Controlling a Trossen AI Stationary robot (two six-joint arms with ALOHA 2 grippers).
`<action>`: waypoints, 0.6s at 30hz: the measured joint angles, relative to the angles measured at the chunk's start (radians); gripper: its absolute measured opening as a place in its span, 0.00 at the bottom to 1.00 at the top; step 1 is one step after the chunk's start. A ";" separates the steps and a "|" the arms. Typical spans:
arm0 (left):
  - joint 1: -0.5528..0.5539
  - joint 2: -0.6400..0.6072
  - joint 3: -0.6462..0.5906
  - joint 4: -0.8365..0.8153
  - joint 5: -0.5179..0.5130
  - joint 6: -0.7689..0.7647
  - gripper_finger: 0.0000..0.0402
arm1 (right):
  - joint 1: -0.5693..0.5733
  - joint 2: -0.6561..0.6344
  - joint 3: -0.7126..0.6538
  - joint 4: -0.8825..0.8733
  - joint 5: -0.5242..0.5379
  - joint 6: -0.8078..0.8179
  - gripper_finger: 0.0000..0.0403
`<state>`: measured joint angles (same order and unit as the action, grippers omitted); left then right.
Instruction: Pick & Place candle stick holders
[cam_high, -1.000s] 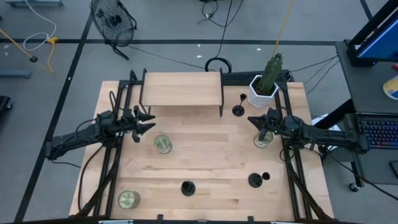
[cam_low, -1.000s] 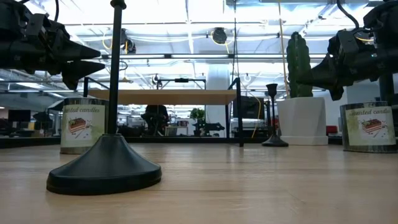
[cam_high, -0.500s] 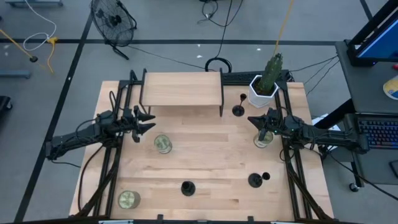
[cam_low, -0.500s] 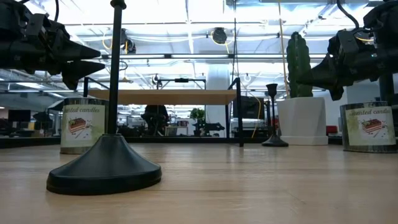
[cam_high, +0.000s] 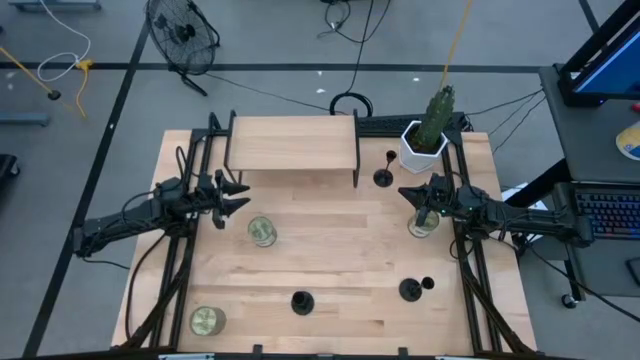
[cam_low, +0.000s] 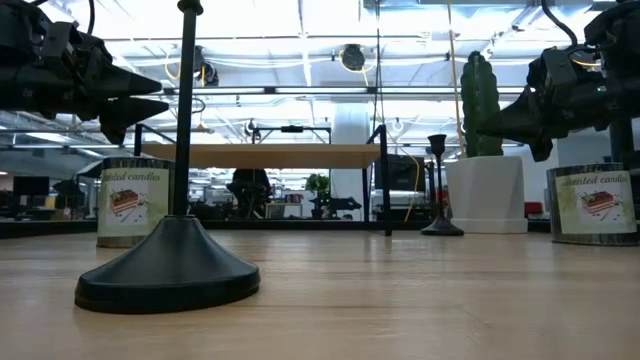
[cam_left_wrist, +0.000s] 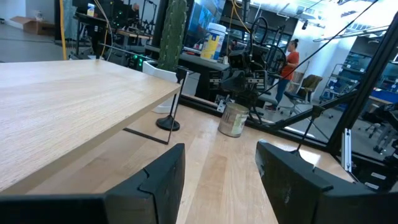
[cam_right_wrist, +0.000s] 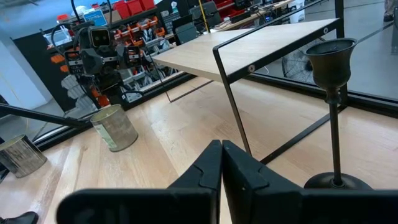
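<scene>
Approach stage, before any grasp: none of the three small black metal candle stick holders, each a disc base with a thin stem and cup top, is held. Left claw (cam_high: 235, 196) hovers above the pale wooden desk (cam_high: 340, 255) with its fingers parted and empty, a printed glass candle jar (cam_high: 262, 231) just beside and below it. Right claw (cam_high: 408, 193) hovers with fingers pressed together on nothing, directly over a second glass jar (cam_high: 422, 224).

Nearest holder (cam_high: 384, 176) stands upright just ahead of the right claw, between it and the raised wooden shelf on black legs (cam_high: 293, 144), with the white pot of green cactus (cam_high: 423, 145) close by. The other two holders (cam_high: 301, 302) (cam_high: 411, 290) stand well in front of both claws, near the desk's front edge.

Next move, as judged: the right claw must open its fingers, then advance and descend to straddle the thin stem (cam_right_wrist: 336, 140) without striking the shelf leg or the pot.
</scene>
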<state>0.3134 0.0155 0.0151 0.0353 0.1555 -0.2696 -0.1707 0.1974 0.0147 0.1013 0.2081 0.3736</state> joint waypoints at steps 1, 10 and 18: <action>0.000 0.000 0.000 0.000 0.000 0.000 0.51 | 0.000 0.000 0.000 0.000 0.000 0.000 0.02; 0.000 0.000 -0.002 0.101 -0.006 -0.092 0.51 | 0.000 0.000 0.000 0.000 0.000 0.000 0.02; 0.000 0.000 -0.001 0.371 -0.127 -0.416 0.51 | 0.000 0.000 0.000 0.000 0.000 0.000 0.02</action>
<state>0.3130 0.0155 0.0139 0.4062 0.0288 -0.6854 -0.1703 0.1977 0.0147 0.1009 0.2077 0.3736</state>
